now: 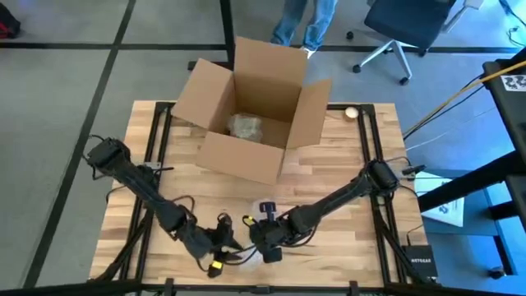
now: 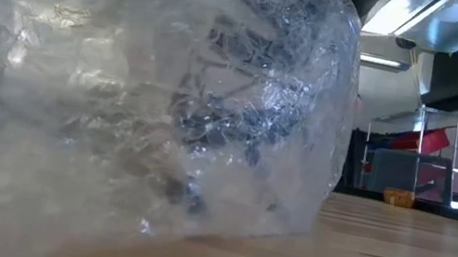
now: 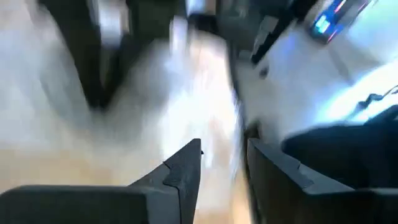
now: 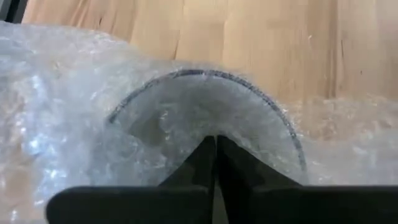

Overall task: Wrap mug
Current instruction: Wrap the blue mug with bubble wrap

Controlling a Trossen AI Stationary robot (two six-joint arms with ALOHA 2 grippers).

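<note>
**Both grippers working at the bubble-wrapped mug, table's 6 o'clock edge**

Pale mug (image 4: pixel 205 118) in clear bubble wrap (image 2: pixel 168 99) is sitting on the light wooden table (image 1: pixel 345 164) at the 6 o'clock edge, rim curve showing through the wrap in the right wrist view. Right gripper (image 1: pixel 265 243) is sitting right on the bundle, reaching in from 3 o'clock, fingers (image 4: pixel 214 165) clenched together with wrap bunched around the tips. Left gripper (image 1: pixel 220 247) is sitting just beside the bundle at its 9 o'clock, fingers (image 3: pixel 186 165) released with a narrow gap, grasping nothing visible. Open brown cardboard box (image 1: pixel 251 111) is sitting at 12 o'clock, well apart, with a crumpled wrapped item (image 1: pixel 245 126) inside.
</note>
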